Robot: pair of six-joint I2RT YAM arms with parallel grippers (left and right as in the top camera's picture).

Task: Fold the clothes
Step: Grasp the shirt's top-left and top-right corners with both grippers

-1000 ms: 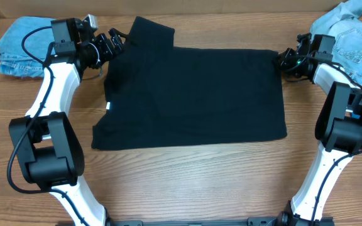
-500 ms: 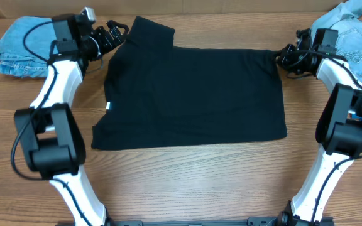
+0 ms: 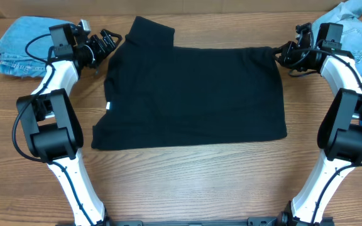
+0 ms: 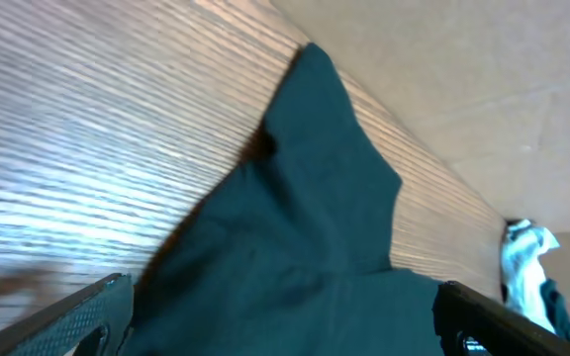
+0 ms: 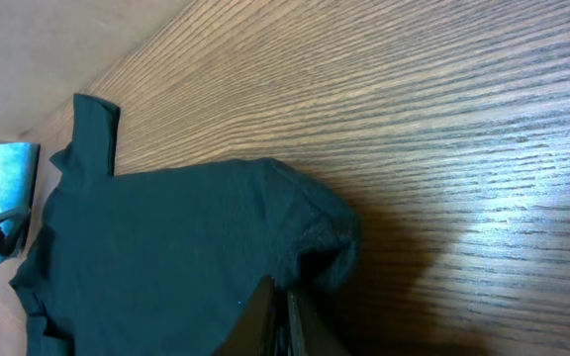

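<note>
The black T-shirt (image 3: 193, 94) lies flat on the table, with one sleeve (image 3: 149, 31) at the top left and a small white tag (image 3: 107, 105) on its left edge. My left gripper (image 3: 109, 39) is open at the shirt's upper left edge. In the left wrist view its fingers (image 4: 285, 326) are spread wide with the shirt fabric (image 4: 315, 227) between them. My right gripper (image 3: 283, 55) is shut on the shirt's upper right corner. In the right wrist view its fingers (image 5: 285, 321) pinch the puckered cloth (image 5: 305, 237).
A folded light-blue denim stack (image 3: 21, 44) lies at the back left, behind my left arm. A loose light-blue denim pile (image 3: 347, 28) lies at the back right by my right arm. A cardboard wall (image 3: 231, 6) runs along the table's far edge.
My left gripper has drifted slightly left along the shirt's upper left edge. My right gripper has shifted a little toward the back with the corner, which is now puckered.
</note>
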